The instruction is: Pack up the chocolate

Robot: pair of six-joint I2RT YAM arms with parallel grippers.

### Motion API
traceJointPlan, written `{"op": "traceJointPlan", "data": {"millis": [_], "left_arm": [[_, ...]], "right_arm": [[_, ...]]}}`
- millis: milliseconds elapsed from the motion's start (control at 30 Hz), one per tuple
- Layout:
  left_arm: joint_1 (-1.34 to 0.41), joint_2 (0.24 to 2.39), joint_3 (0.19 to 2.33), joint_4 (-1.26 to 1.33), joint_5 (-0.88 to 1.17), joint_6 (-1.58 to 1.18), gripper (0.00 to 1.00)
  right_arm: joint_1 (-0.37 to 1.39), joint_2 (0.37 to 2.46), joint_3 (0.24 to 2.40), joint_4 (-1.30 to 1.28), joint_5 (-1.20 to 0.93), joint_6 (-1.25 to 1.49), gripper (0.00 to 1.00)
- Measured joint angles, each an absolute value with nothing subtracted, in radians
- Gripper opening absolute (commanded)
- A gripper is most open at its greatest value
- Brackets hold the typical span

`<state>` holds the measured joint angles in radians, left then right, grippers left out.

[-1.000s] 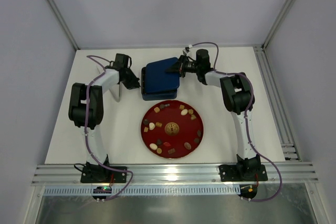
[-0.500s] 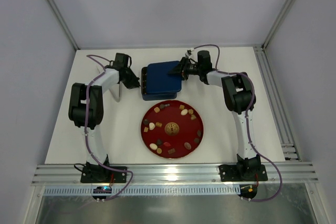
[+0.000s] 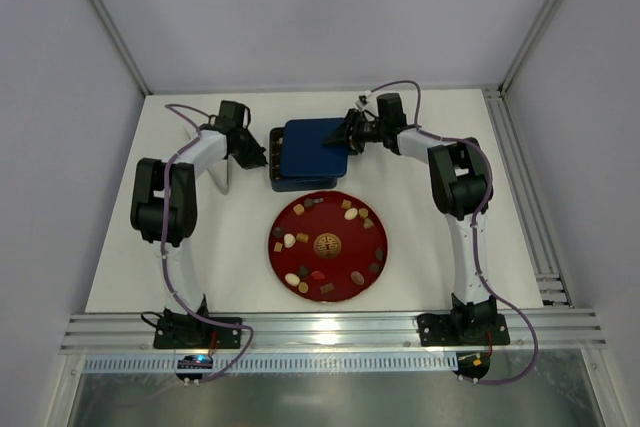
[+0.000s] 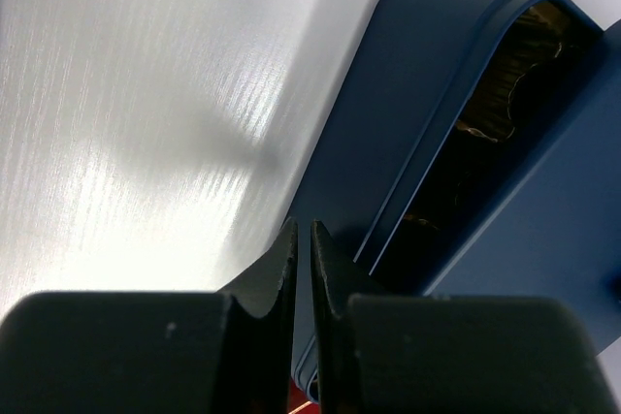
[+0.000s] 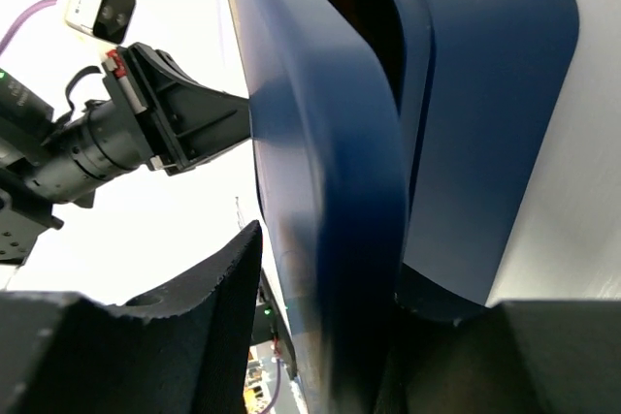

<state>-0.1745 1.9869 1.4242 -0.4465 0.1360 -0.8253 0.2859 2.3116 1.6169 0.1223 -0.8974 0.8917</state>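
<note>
The chocolates (image 3: 350, 214) are small brown, tan and cream pieces spread over the round red plate (image 3: 345, 289). The dark blue box (image 3: 300, 183) stands behind the plate. My right gripper (image 3: 350, 135) is opening around the box lid (image 3: 315, 145) at its right edge, with the lid tilted above the base. In the right wrist view the lid (image 5: 330, 191) runs between my fingers and the base (image 5: 485, 123) lies beyond. My left gripper (image 3: 262, 157) is shut and empty against the box's left side (image 4: 388, 143); its tips (image 4: 301, 239) nearly touch.
The white table (image 3: 200, 247) ends at a metal rail along the near edge (image 3: 330, 332). Grey walls enclose the back and sides. The left arm shows in the right wrist view (image 5: 146, 133), past the lid.
My right gripper has drawn the lid a little to the right and down. The base's left rim now shows beside the lid. The left arm has stayed put.
</note>
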Motion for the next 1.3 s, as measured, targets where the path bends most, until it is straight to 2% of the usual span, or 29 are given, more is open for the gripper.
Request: {"op": "traceJointPlan", "data": {"millis": [600, 1300], "left_arm": [[-0.175, 1.987, 1.444, -0.461, 0.143, -0.806, 0.09], [-0.175, 1.987, 1.453, -0.469, 0.145, -0.802, 0.12]], "right_arm": [[0.286, 2.286, 1.681, -0.097, -0.841, 0.746, 0.49], [0.249, 2.225, 1.578, -0.043, -0.855, 0.77, 0.5]]}}
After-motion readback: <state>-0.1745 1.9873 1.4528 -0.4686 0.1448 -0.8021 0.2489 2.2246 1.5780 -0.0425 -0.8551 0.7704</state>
